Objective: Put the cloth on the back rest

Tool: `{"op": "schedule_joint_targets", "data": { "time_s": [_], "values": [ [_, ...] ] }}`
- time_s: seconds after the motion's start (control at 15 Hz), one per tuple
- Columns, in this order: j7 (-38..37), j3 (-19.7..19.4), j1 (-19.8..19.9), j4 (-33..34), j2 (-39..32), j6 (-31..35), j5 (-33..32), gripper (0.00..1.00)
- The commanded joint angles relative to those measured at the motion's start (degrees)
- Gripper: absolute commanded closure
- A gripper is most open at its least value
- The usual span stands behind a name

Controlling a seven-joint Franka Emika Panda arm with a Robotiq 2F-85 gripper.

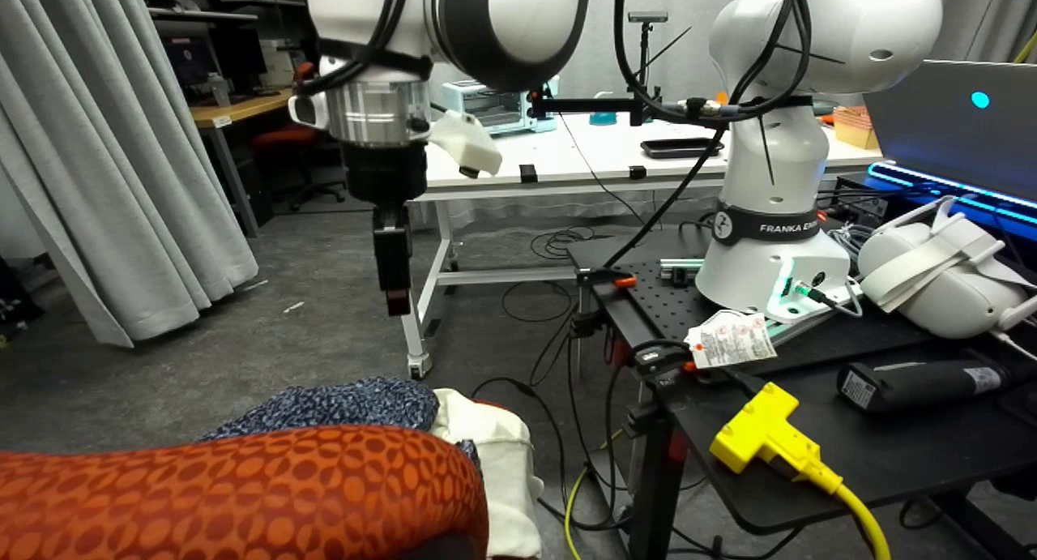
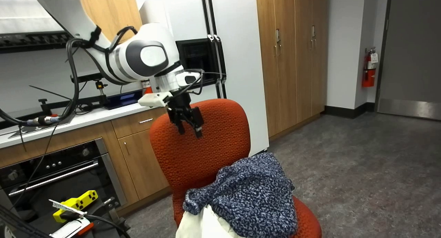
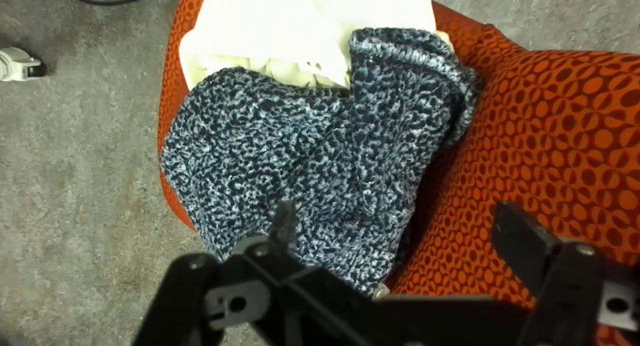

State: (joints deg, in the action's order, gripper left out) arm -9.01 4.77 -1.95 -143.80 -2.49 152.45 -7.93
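The cloth, dark navy mottled with pale grey, lies bunched on the orange-red chair seat in an exterior view (image 2: 255, 196). It shows behind the back rest in an exterior view (image 1: 332, 406) and fills the middle of the wrist view (image 3: 300, 155). The chair's back rest (image 2: 210, 145) rises beside the cloth; it also shows in an exterior view (image 1: 267, 495) and at right in the wrist view (image 3: 560, 150). My gripper (image 2: 190, 130) is open and empty, pointing down above the chair (image 1: 397, 301). In the wrist view its fingers (image 3: 394, 208) are wide apart, one over the cloth, one over the back rest.
Cream-white fabric (image 2: 198, 224) lies on the seat partly under the cloth, also in the wrist view (image 3: 280, 25). A black cart (image 1: 810, 455) carries the robot base, a yellow power splitter (image 1: 761, 430) and a headset (image 1: 932, 276). Cables (image 1: 567, 365) run across the floor.
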Motion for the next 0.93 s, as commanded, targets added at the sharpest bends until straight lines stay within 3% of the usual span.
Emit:
{"op": "schedule_joint_targets", "data": {
  "time_s": [0.0,0.4,0.6,0.87],
  "values": [
    [-1.8,-1.0,-0.9,0.9,-2.0,1.0,-1.7,0.00],
    [-1.8,-1.4,-0.7,4.1,-6.0,2.0,-1.5,0.00],
    [-3.4,-4.1,0.0,8.1,-9.8,2.3,-3.6,0.00],
    [-2.1,-7.0,0.9,14.9,-16.4,2.2,-1.4,0.00]
  ]
}}
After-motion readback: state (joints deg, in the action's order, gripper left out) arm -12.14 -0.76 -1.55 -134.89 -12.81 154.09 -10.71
